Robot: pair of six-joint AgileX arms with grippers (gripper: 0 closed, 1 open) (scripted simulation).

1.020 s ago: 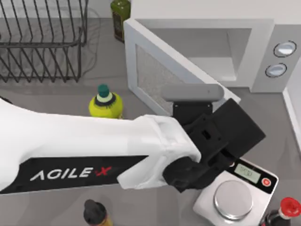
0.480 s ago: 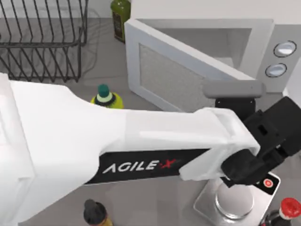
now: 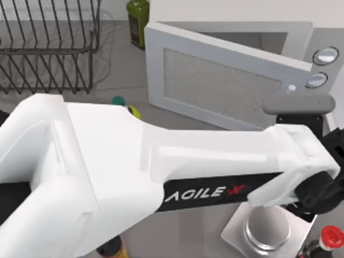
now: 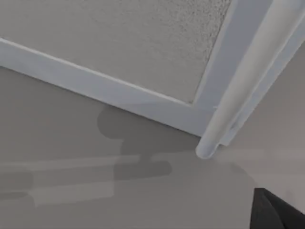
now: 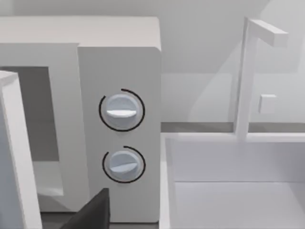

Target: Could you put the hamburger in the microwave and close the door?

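The left arm (image 3: 161,161), a broad white casing, carries a black band lettered "AGILE X" (image 3: 207,192) in white, with the X in red. No other writing can be read. It reaches across the table to the right side, where the dark left gripper (image 3: 324,189) sits just in front of the free edge of the door (image 3: 220,86). Whether this gripper is open or closed cannot be told, nor whether it touches the door.

The door, a white-framed panel with a grey speckled outer face, stands partly open, hinged at the left of the large white microwave (image 3: 301,32) and angled across its pale cavity. In the left wrist view the door's white bar handle (image 4: 238,90) runs along its edge above the grey table (image 4: 95,191).

The right wrist view faces the microwave's grey side panel and its two round knobs (image 5: 121,110), with a white sink (image 5: 228,191) just beside it.

Elsewhere on the table are a black wire rack (image 3: 48,48), a green bottle (image 3: 137,16), a yellow bottle (image 3: 128,107) mostly under the arm, a silver kitchen scale (image 3: 266,230) and a red-capped bottle (image 3: 329,239).
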